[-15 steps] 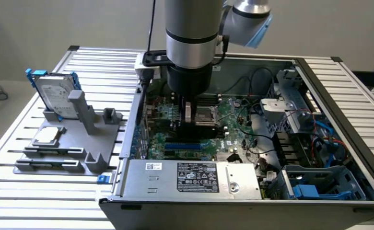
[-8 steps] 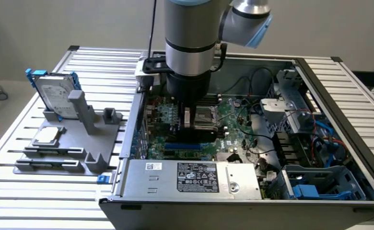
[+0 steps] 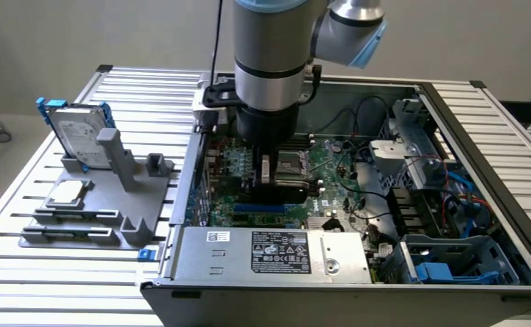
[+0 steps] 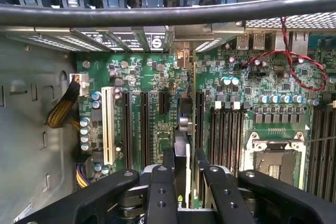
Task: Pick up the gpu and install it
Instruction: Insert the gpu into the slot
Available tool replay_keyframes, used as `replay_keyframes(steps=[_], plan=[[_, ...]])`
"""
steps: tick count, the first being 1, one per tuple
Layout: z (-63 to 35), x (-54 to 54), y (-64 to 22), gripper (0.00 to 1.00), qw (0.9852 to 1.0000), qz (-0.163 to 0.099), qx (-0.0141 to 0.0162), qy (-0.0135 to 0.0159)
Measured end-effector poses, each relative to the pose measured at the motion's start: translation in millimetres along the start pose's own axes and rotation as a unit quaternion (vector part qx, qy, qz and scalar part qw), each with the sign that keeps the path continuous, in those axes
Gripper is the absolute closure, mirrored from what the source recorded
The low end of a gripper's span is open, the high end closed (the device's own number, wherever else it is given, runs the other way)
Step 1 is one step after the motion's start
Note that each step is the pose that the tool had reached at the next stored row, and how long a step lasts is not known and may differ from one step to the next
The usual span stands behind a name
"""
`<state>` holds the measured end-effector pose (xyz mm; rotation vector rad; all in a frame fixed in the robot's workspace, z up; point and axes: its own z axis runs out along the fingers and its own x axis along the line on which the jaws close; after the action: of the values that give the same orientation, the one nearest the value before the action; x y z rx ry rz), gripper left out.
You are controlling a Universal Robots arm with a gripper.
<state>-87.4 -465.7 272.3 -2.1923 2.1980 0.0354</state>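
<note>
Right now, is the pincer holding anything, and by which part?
Yes. The pincer holds the gpu, seen edge-on. It is clamped on both flat faces at the edge nearest the wrist, and the card stands over the motherboard.

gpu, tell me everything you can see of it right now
The gpu, a thin flat card with dark cover and green board edge, shows edge-on in the wrist view. It stands upright, clamped between the black gripper's fingers, over the long black slots of the green motherboard inside the open computer case. Whether it is seated cannot be told.
</note>
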Motion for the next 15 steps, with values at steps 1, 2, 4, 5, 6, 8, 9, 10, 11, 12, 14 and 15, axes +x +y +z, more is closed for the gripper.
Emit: replay_keyframes(steps=[1, 2, 4, 5, 6, 8, 9, 10, 11, 12, 14, 15], plan=[[0.5, 0.0, 0.0, 0.74, 1.0, 0.0, -0.0001, 0.0001], [0.4, 0.1, 0.1, 0.74, 1.0, 0.0, -0.0003, 0.0003], [0.4, 0.1, 0.1, 0.74, 1.0, 0.0, -0.0005, 0.0004], [0.6, 0.0, 0.1, 0.74, 1.0, 0.0, -0.0005, 0.0004], [1.0, 0.0, 0.1, 0.74, 1.0, 0.0, -0.0004, 0.0003], [2.1, 0.1, 0.2, 0.74, 1.0, 0.0, -0.0007, 0.0003], [2.7, 0.1, 0.3, 0.74, 1.0, 0.0, -0.0011, 0.0003], [3.2, 0.1, 0.4, 0.74, 1.0, 0.0, -0.0017, 0.0003], [3.4, 0.1, 0.5, 0.74, 1.0, 0.0, -0.003, 0.0004], [3.7, 0.2, 0.5, 0.74, 1.0, 0.0, -0.0048, 0.0004], [3.9, 0.2, 0.5, 0.74, 1.0, 0.0, -0.0072, 0.0005], [3.9, 0.2, 0.5, 0.74, 1.0, 0.0, -0.0072, 0.0005]])
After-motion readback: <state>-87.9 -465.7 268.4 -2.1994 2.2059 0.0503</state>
